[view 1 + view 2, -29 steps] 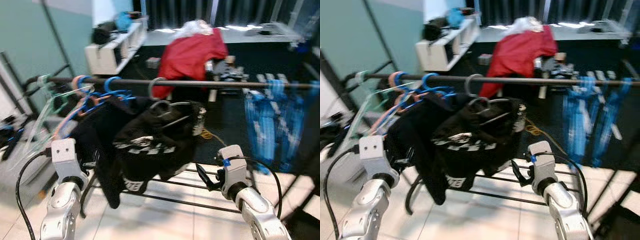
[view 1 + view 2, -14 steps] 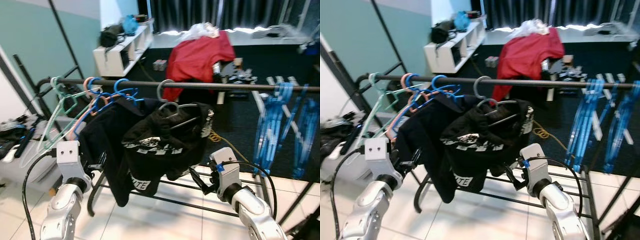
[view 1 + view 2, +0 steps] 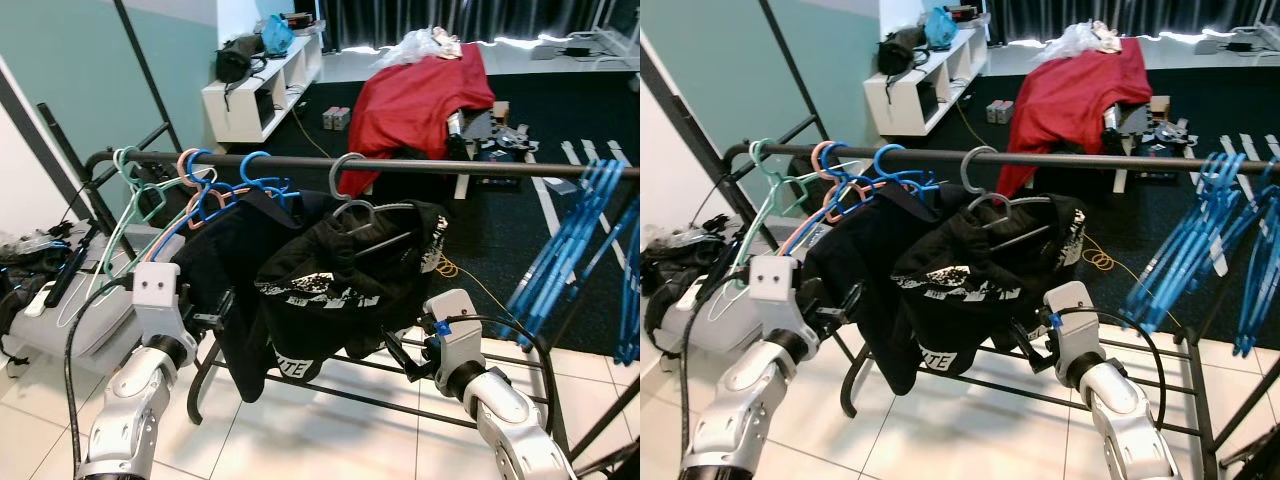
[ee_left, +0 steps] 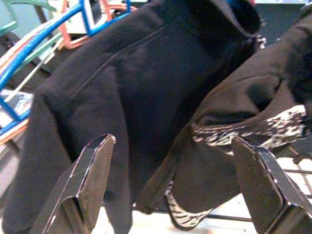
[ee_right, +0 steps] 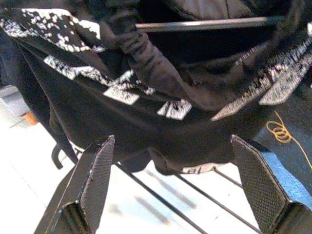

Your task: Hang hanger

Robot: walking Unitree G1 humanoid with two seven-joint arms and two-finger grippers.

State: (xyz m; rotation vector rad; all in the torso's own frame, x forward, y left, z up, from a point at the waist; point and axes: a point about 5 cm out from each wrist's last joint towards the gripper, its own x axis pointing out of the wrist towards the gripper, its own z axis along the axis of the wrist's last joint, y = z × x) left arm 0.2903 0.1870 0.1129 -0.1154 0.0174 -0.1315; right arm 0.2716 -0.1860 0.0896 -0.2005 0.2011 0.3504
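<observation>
Grey hanger hooked over the dark rail, carrying a bunched black garment with white print. Probably hung there already, so the job looks almost finished. Just beside it, a plain black top on a blue hanger, then pink and green hangers near the rail's end. More blue hangers well apart on the other side.

Left gripper low by the black top, fingers spread wide, grasping nothing. Right gripper low under the printed garment, fingers also spread wide, empty. Both arms bent, raised toward the clothes.
</observation>
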